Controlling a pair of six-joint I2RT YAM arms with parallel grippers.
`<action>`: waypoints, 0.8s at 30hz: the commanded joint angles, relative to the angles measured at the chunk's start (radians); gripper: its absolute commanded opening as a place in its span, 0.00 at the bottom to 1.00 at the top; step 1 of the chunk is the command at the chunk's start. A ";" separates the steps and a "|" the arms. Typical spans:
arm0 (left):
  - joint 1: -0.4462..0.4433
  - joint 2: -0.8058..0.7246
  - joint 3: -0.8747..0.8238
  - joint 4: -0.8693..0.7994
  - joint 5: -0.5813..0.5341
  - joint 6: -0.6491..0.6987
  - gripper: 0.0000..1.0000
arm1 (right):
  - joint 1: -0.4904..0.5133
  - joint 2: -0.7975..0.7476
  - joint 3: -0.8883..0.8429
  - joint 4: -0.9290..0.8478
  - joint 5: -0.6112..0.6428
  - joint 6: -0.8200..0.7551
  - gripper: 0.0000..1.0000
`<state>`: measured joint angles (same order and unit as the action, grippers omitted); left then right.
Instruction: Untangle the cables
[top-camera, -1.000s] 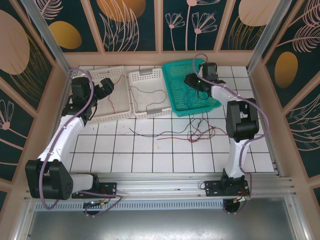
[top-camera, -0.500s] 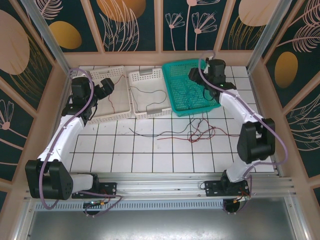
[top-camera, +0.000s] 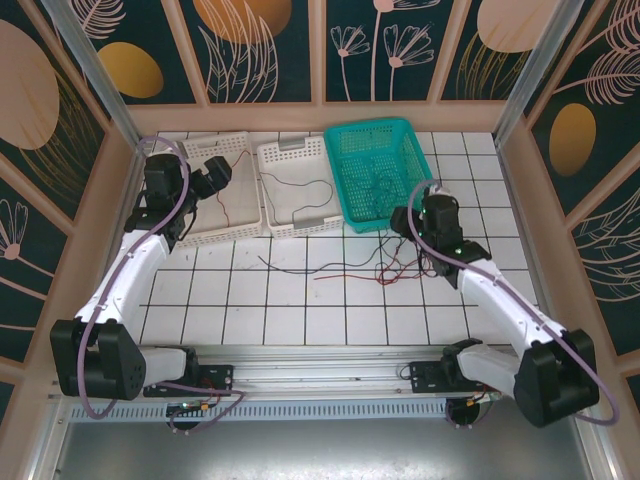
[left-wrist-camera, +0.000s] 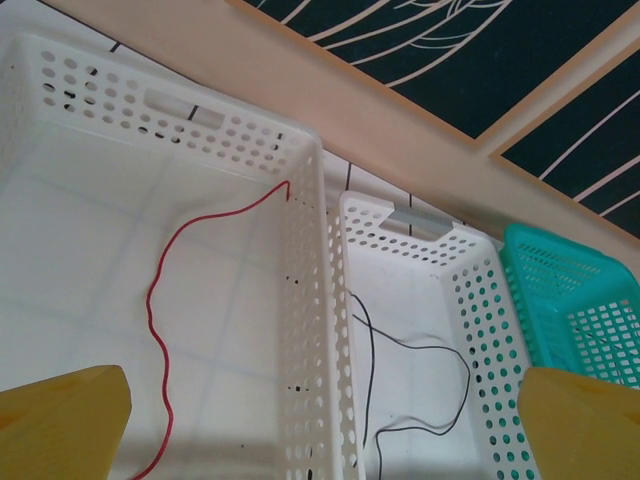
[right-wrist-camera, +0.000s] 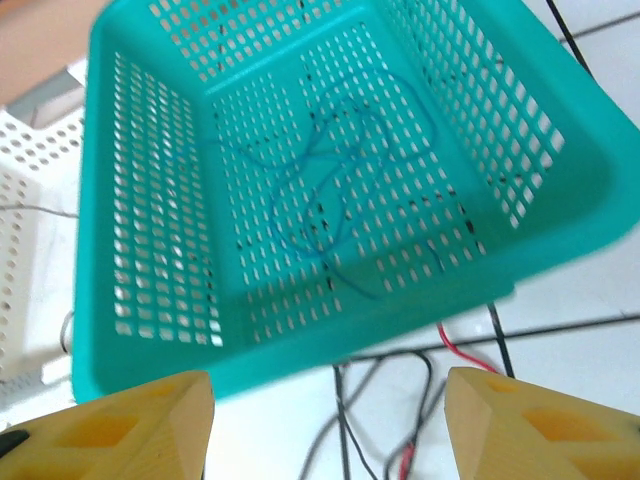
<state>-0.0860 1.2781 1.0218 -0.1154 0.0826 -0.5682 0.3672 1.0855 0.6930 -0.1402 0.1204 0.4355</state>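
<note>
Cables (top-camera: 398, 266) tangled just beside R hand (top-camera: 403, 221); hand wide, empty.

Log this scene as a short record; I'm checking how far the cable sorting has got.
left basket: one red cable
middle basket: one black cable
teal basket: blue cable
tiles: tangle of red and black cables, before the teal basket
left gripper: open, above the left basket
right gripper: open, empty, by the tangle
</note>
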 joint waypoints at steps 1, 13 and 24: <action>-0.010 -0.013 -0.002 0.025 0.016 0.011 0.98 | 0.042 -0.049 -0.089 -0.026 0.070 0.066 0.63; -0.032 -0.005 0.003 0.013 -0.006 0.029 0.98 | 0.088 0.008 -0.245 0.034 0.184 0.194 0.61; -0.037 -0.009 0.003 0.012 -0.015 0.038 0.98 | 0.046 0.142 -0.232 0.127 0.158 0.207 0.46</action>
<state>-0.1181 1.2781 1.0218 -0.1154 0.0708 -0.5495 0.4244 1.2110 0.4423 -0.0723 0.2859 0.6350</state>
